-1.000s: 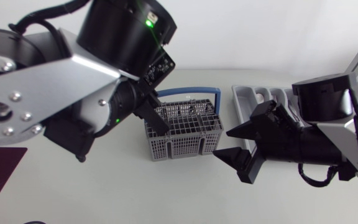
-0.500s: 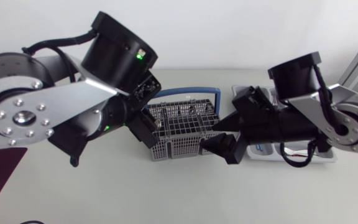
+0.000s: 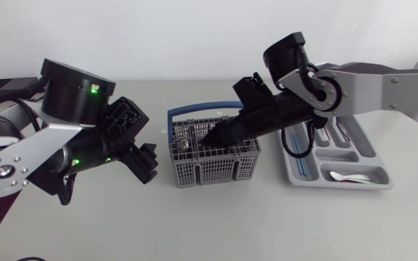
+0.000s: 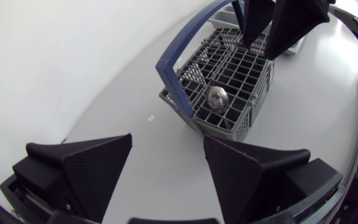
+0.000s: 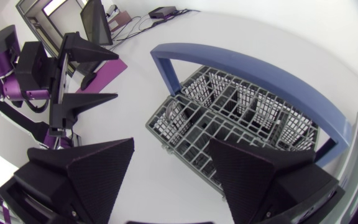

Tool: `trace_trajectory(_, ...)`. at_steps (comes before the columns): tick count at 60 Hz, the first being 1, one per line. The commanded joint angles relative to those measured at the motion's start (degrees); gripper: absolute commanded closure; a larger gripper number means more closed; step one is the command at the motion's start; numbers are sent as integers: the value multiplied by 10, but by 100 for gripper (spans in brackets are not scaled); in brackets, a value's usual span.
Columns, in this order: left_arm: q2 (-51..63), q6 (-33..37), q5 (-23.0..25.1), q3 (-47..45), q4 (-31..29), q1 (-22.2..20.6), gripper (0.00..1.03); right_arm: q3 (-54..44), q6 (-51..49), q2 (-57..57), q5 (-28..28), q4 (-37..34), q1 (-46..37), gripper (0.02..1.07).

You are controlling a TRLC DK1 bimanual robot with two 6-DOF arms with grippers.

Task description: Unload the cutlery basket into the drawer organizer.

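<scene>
We have one grey mesh cutlery basket (image 3: 209, 171) with a single blue arched handle (image 3: 194, 110) standing mid-table. One grey plastic drawer organizer (image 3: 337, 155) lies just beside it, on our right arm's side.

Our right gripper (image 3: 216, 135) hangs over the basket's top, its two fingers spread and holding nothing. Our left gripper (image 3: 148, 162) sits apart from the basket on the other side, its two fingers also spread and empty.

The left wrist view shows one shiny metal spoon (image 4: 216, 98) upright in a basket compartment near the handle's foot. One white spoon (image 3: 349, 176) lies in the organizer's end compartment.
</scene>
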Motion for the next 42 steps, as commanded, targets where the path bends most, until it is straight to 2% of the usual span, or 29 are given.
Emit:
trace_trajectory(1, -11, 17, 33, -19, 14, 26, 8, 23, 35, 21, -4, -10, 15, 20)
trace_trajectory(7, -11, 26, 84, -23, 18, 52, 8, 39, 55, 33, 7, -7, 34, 20)
trace_trajectory(8, -13, 29, 105, -25, 18, 61, 8, 43, 59, 37, 15, -7, 41, 20)
trace_trajectory(19, -4, 50, 208, -35, 21, 97, 7, 69, 79, 71, 70, -4, 73, 21)
trace_trajectory(24, 6, 65, 236, -43, 20, 98, 7, 78, 84, 86, 79, -4, 77, 25)
trace_trajectory(33, 15, 82, 274, -55, 15, 98, 7, 86, 89, 100, 95, 5, 86, 25)
trace_trajectory(36, 20, 94, 285, -59, 13, 98, 7, 86, 93, 103, 95, 10, 89, 33)
trace_trajectory(42, 28, 110, 306, -63, 7, 100, 7, 91, 95, 110, 103, 17, 96, 37)
